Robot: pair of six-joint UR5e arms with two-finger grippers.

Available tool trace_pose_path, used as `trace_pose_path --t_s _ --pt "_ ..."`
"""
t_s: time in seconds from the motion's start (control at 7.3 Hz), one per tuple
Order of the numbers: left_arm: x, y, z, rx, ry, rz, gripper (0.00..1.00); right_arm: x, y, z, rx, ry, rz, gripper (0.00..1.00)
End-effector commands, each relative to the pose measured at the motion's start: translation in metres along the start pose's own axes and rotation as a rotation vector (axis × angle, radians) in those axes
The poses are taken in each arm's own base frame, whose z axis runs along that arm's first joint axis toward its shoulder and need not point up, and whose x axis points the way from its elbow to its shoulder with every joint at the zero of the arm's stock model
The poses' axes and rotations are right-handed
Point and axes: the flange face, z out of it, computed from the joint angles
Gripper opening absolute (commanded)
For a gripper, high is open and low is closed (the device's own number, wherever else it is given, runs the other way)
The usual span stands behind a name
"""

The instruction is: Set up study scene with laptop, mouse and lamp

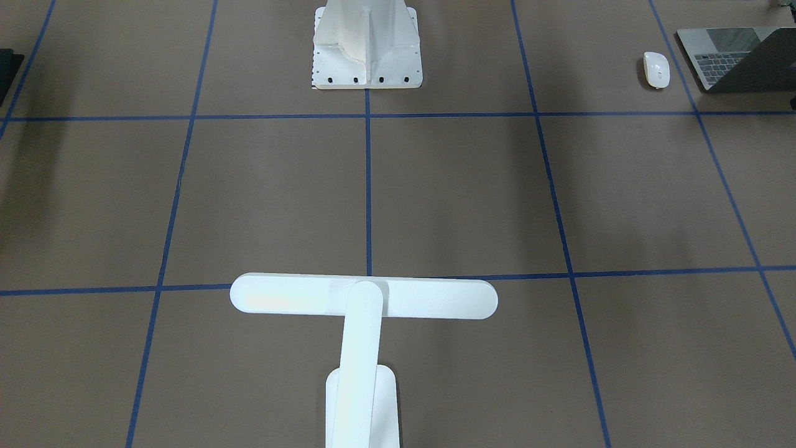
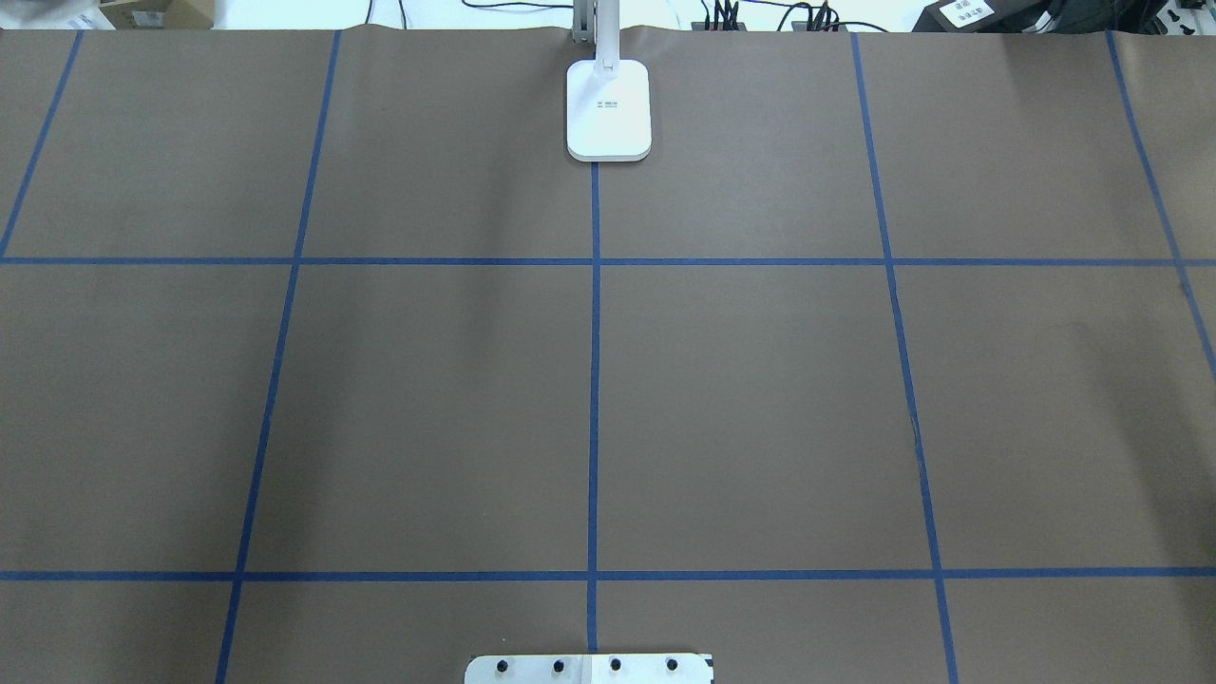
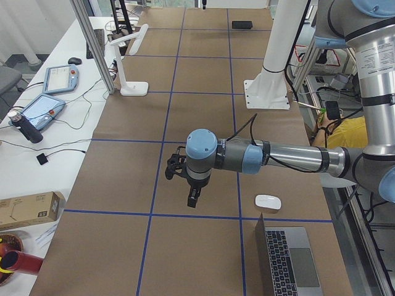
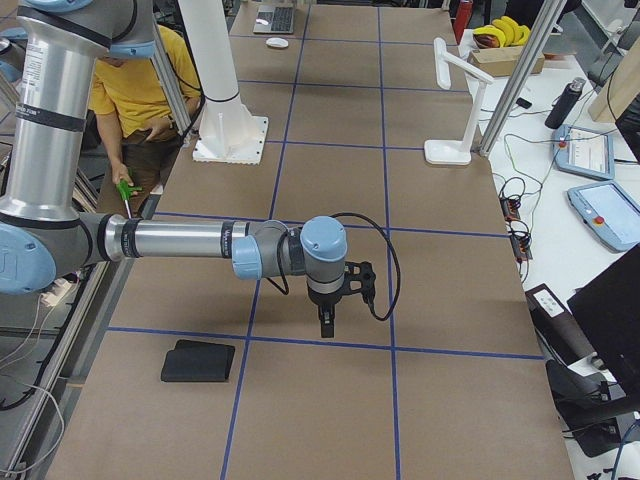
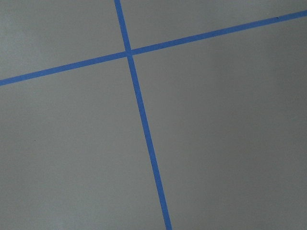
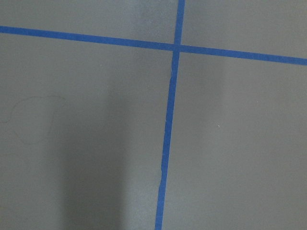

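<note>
The laptop (image 1: 724,59) lies open at the table's left end, on the robot's side; it also shows in the exterior left view (image 3: 290,262). The white mouse (image 1: 656,70) lies beside it, nearer the table's middle (image 3: 268,201). The white T-shaped lamp (image 1: 364,298) stands at the far middle edge, its base (image 2: 608,109) on the paper. My left gripper (image 3: 192,198) hangs above bare table, left of the mouse and apart from it. My right gripper (image 4: 327,322) hangs above bare table near a black pad. I cannot tell whether either is open or shut. Both wrist views show only paper and blue tape.
The white bolted pedestal (image 1: 367,46) stands at the robot's side, middle. A plain black pad (image 4: 198,360) lies at the table's right end. A person in yellow (image 4: 130,80) sits behind the robot. Tablets and cables lie on the bench beyond the far edge (image 4: 600,210).
</note>
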Motion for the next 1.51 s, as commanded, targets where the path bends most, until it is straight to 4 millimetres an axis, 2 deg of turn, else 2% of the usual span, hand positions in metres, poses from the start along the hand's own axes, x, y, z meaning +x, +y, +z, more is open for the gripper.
trace_pose_path --t_s 0.0,0.68,0.82,1.23,1.37 --pt "0.000 0.000 -0.002 0.005 -0.001 0.009 1.00 0.000 0.000 0.000 0.000 0.001 0.000 1.00" --pt "-0.002 -0.003 -0.002 0.003 -0.007 0.005 1.00 0.000 0.000 -0.001 0.001 0.001 -0.001 1.00" --pt "-0.007 -0.004 -0.012 0.027 -0.017 -0.007 1.00 0.000 0.000 -0.001 0.001 0.001 -0.001 1.00" --pt "-0.034 0.009 -0.034 0.075 -0.037 -0.084 1.00 0.000 0.001 0.000 -0.001 0.001 0.001 1.00" --pt "-0.061 0.021 -0.034 0.079 -0.042 -0.160 1.00 0.000 0.001 0.000 -0.001 0.001 0.001 1.00"
